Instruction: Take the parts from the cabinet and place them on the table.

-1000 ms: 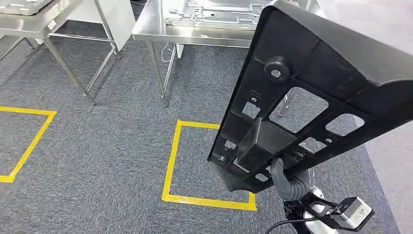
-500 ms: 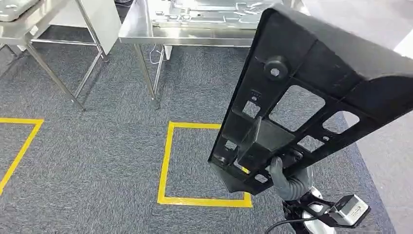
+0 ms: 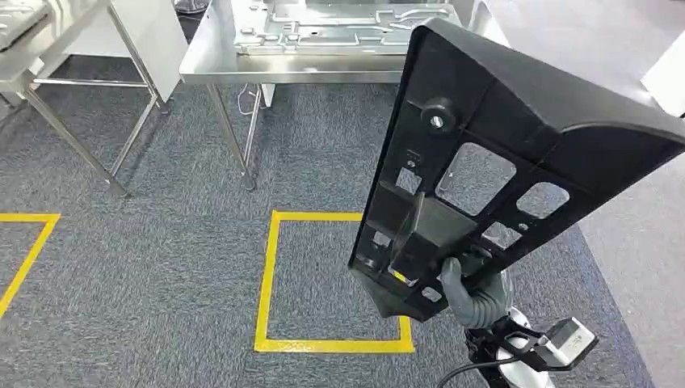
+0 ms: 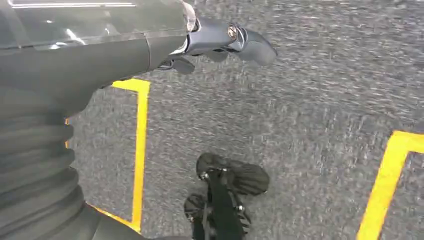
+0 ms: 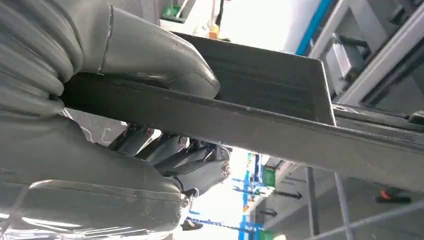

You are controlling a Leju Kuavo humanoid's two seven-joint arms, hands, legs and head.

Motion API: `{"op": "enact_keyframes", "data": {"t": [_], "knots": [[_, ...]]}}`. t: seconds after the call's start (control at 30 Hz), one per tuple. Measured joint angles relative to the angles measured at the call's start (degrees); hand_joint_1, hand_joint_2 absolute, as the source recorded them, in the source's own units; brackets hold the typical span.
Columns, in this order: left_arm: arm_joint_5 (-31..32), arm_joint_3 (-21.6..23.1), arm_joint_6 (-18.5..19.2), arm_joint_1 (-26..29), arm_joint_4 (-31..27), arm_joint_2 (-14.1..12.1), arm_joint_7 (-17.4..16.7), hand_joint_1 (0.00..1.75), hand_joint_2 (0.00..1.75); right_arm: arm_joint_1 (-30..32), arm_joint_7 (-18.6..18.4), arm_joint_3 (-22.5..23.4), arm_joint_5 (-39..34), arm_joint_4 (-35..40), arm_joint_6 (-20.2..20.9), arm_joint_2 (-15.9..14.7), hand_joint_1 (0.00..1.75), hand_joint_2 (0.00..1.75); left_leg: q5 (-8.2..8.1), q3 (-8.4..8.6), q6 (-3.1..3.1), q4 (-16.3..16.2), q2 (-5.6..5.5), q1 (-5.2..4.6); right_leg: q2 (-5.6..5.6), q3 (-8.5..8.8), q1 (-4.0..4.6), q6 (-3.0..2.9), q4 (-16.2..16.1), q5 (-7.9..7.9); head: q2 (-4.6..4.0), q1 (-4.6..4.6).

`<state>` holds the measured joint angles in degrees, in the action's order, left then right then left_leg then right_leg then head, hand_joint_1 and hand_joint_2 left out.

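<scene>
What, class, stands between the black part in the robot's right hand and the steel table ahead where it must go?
Nothing visible blocks the way. The right hand grips the black part at its lower end, and only grey carpet with a yellow taped square lies before the steel table. Metal parts already take up much of its top.

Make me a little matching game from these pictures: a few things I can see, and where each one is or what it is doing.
Things:
1. black part
2. steel table
3. yellow tape square
4. left hand

States:
A. marked on the carpet
B. holds nothing, above the floor
C. gripped by the right hand
D. carries flat metal parts

Pairs: 1-C, 2-D, 3-A, 4-B
</scene>
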<state>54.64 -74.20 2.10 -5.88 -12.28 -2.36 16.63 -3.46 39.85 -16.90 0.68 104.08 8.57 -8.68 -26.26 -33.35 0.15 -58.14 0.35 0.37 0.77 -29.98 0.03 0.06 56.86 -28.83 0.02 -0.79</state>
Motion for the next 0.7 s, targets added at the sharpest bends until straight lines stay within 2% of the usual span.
{"op": "enact_keyframes", "data": {"t": [0.07, 0.1, 0.13, 0.17, 0.23, 0.27, 0.3, 0.33, 0.37, 0.43, 0.47, 0.5, 0.53, 0.57, 0.6, 0.63, 0.67, 0.7], "knots": [[0.02, 0.0, -0.02, 0.12, 0.0, 0.0, 0.11, 0.0, 1.75, 0.01, -0.02, -0.07, 0.07, 0.0, -0.26, 0.02, 1.75, 1.75, -0.14, 0.21, 0.66, 0.61, -0.04, 0.02, -0.03, 0.3, 0.0, 0.67, 0.16, 0.24, -0.02, -0.09], [0.04, 0.0, 0.0, 0.15, 0.0, 0.13, 0.22, 0.0, 1.75, -0.02, -0.04, -0.07, 0.07, 0.0, -0.37, 0.02, 1.75, 1.75, -0.12, 1.07, 0.91, 1.15, -0.15, 0.32, -0.08, 0.25, -0.05, 1.03, 0.63, -0.17, 0.0, 0.03], [0.04, 0.0, 0.0, 0.1, 0.0, 0.13, 0.29, 0.0, 1.75, -0.15, -0.02, -0.07, 0.09, 0.0, -0.42, 0.02, 1.75, 1.75, -0.32, 1.65, 1.23, 1.34, -0.13, 0.37, -0.18, -0.28, -0.25, 1.33, 2.57, -0.55, -0.02, -0.37], [0.04, 0.0, 0.0, 0.04, 0.0, 0.13, 0.31, 0.0, 1.75, -0.36, 0.0, -0.07, 0.09, 0.0, -0.42, 0.02, 1.75, 1.75, -0.55, 1.9, 1.53, 1.34, -0.1, 0.38, -0.24, -2.28, -0.33, 1.51, 6.02, -1.77, 0.0, -0.53], [0.07, 0.0, 0.0, -0.03, 0.0, 0.15, 0.35, 0.0, 1.75, -0.21, 0.0, -0.09, 0.09, -0.02, -0.42, 0.09, 1.75, 1.75, -1.12, 2.3, 1.69, 1.33, -0.09, 0.33, -0.28, -8.13, -0.61, 1.97, 14.83, -5.01, -0.02, -0.48], [0.07, 0.0, 0.04, 0.02, 0.0, 0.17, 0.35, 0.0, 1.75, -0.12, 0.0, -0.09, 0.09, -0.09, -0.39, 0.09, 1.75, 1.75, -1.46, 2.59, 1.67, 1.31, -0.1, 0.32, -0.3, -10.65, -0.71, 2.2, 18.01, -5.85, 0.0, -0.48], [0.07, 0.0, 0.06, 0.14, 0.0, 0.17, 0.35, 0.0, 1.75, -0.09, 0.0, -0.09, 0.11, -0.22, -0.41, 0.09, 1.75, 1.75, -1.87, 3.1, 1.57, 1.31, -0.12, 0.33, -0.35, -11.91, -0.8, 2.3, 18.43, -4.99, -0.02, -0.5], [0.07, 0.0, 0.11, 0.21, 0.0, 0.22, 0.35, 0.0, 1.75, -0.09, 0.0, -0.09, 0.22, -0.28, -0.42, 0.09, 1.75, 1.75, -2.32, 3.72, 1.45, 1.31, -0.14, 0.34, -0.46, -11.68, -0.84, 2.3, 16.29, -2.94, -0.02, -0.48], [0.07, 0.0, 0.13, 0.23, 0.0, 0.24, 0.35, 0.0, 1.75, -0.11, -0.02, -0.09, 0.37, -0.28, -0.42, 0.09, 1.75, 1.75, -2.82, 4.53, 1.31, 1.31, -0.16, 0.36, -0.52, -10.33, -0.86, 2.12, 12.29, -0.04, -0.02, -0.5], [0.09, 0.0, 0.15, 0.19, 0.0, 0.33, 0.39, 0.0, 1.75, -0.15, 0.0, -0.09, 1.71, -0.28, -0.48, 0.09, 1.75, 1.75, -4.04, 5.63, 0.85, 1.4, -0.11, 0.36, -0.97, -6.98, -0.78, 1.5, 2.16, 6.42, -0.02, -0.55], [0.09, 0.0, 0.17, 0.06, 0.0, 0.33, 0.42, 0.0, 1.75, -0.23, -0.02, -0.13, 2.21, -0.42, -0.53, 0.09, 1.75, 1.75, -4.3, 6.22, 0.48, 1.27, -0.09, 0.18, -1.1, -6.92, -0.39, 1.42, 2.25, 4.12, -0.02, -0.31], [0.09, 0.0, 0.17, -0.09, 0.0, 0.31, 0.39, 0.0, 1.75, -0.28, 0.0, -0.26, 2.74, -0.46, -0.55, 0.11, 1.75, 1.75, -4.61, 6.05, 0.02, 1.45, -0.03, 0.12, -1.18, -6.84, -0.22, 0.68, 1.96, 4.35, 0.0, -0.28], [0.09, 0.0, 0.17, -0.11, 0.0, 0.31, 0.42, 0.0, 1.75, -0.18, -0.06, -0.33, 3.0, -0.46, -0.59, 0.11, 1.75, 1.75, -4.81, 6.41, -0.35, 1.59, 0.1, 0.12, -0.99, -6.81, -0.23, 0.44, 1.71, 4.69, -0.02, -0.31], [0.09, 0.0, 0.2, -0.13, 0.0, 0.33, 0.42, 0.0, 1.75, -0.23, -0.09, -0.33, 3.08, -0.48, -0.59, 0.07, 1.75, 1.75, -4.54, 6.82, -0.65, 1.22, 0.13, 0.08, -0.88, -6.58, -0.22, 0.02, 1.57, 4.37, 0.0, -0.22], [0.09, 0.0, 0.2, -0.19, 0.0, 0.35, 0.42, 0.0, 1.75, -0.27, -0.11, -0.33, 3.08, -0.46, -0.51, -0.02, 1.75, 1.75, -4.65, 6.91, -0.86, 0.83, 0.17, 0.2, -0.67, -5.85, -0.35, -0.37, 1.38, 4.32, 0.0, -0.26], [0.13, 0.0, 0.22, -0.29, 0.0, 0.37, 0.42, 0.0, 1.75, -0.37, -0.15, -0.37, 2.89, -0.46, -0.35, -0.02, 1.75, 1.75, -4.72, 6.12, -0.93, -1.32, 0.08, 0.36, -0.77, -5.06, -0.41, -0.8, 0.98, 4.02, -0.02, -0.31], [0.15, 0.02, 0.26, -0.41, 0.0, 0.41, 0.42, 0.0, 1.75, -0.76, -0.2, -0.37, 2.45, -0.46, -0.2, -0.04, 1.75, 1.75, -5.45, 4.15, -0.97, -4.99, 0.04, 0.36, -0.78, -4.62, -0.38, -1.2, 0.87, 3.7, 0.0, 0.06], [0.15, 0.02, 0.28, -0.48, 0.0, 0.42, 0.42, 0.0, 1.75, -1.07, -0.26, -0.37, 1.95, -0.46, 0.0, -0.04, 1.75, 1.75, -7.0, 1.38, -1.15, -9.36, 0.03, 0.39, -0.74, -4.34, -0.36, -1.34, 0.87, 3.39, -0.02, 0.11]]}}
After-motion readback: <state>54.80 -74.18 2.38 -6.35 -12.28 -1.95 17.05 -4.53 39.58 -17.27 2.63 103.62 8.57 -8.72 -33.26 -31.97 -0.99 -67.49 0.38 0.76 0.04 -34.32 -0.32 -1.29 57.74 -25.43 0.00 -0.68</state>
